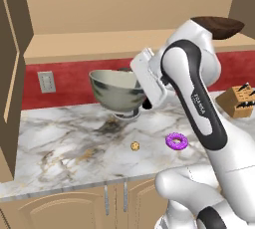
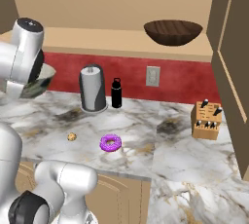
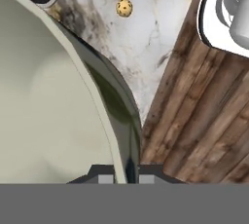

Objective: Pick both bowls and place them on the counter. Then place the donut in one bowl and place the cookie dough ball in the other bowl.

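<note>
The grey-green bowl (image 1: 118, 91) hangs above the tabletop (image 1: 64, 143), its rim pinched in the claw (image 3: 127, 172), whose tips sit one on each side of the wall. Below it lie the dough ball (image 1: 135, 146) and, just to the right, the purple donut (image 1: 177, 141), apart from each other. The wooden bowl (image 2: 173, 31) rests on the shelf (image 2: 121, 40) above the red wall. A grey canister (image 2: 93, 88), perhaps a towel holder, a black bottle (image 2: 116, 93) and a knife block (image 2: 207, 120) stand further back.
</note>
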Tool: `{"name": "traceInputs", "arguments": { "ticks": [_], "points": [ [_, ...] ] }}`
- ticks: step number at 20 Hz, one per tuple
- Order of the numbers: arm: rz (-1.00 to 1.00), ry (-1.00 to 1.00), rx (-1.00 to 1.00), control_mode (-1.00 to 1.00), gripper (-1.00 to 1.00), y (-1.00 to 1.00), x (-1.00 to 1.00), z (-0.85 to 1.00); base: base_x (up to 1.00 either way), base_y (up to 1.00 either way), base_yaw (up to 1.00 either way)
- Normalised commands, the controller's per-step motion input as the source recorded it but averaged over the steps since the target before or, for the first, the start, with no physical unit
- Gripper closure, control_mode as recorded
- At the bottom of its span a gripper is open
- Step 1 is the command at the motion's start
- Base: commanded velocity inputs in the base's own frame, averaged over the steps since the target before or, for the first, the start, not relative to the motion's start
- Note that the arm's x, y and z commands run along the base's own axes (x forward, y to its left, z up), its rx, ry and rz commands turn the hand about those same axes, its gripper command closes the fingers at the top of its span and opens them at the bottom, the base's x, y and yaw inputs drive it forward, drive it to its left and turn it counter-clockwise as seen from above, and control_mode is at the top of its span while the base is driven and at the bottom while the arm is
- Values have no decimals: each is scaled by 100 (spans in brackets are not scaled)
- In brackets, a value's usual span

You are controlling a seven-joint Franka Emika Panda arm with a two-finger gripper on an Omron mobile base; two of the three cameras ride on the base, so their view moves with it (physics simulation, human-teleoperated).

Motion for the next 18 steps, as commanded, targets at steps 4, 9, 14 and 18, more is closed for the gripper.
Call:
{"name": "traceInputs", "arguments": {
  "ticks": [4, 9, 14, 18],
  "points": [
    [-1, 11, -6, -100, 100, -3, 8, -69, 0, 0, 0],
    [-3, 0, -1, -100, 100, 9, 19, -72, 0, 0, 0],
    [-8, 0, -8, -100, 100, 7, 37, -68, 0, 0, 0],
    [-5, 0, -12, -100, 100, 0, 28, -65, 0, 0, 0]
  ]
}}
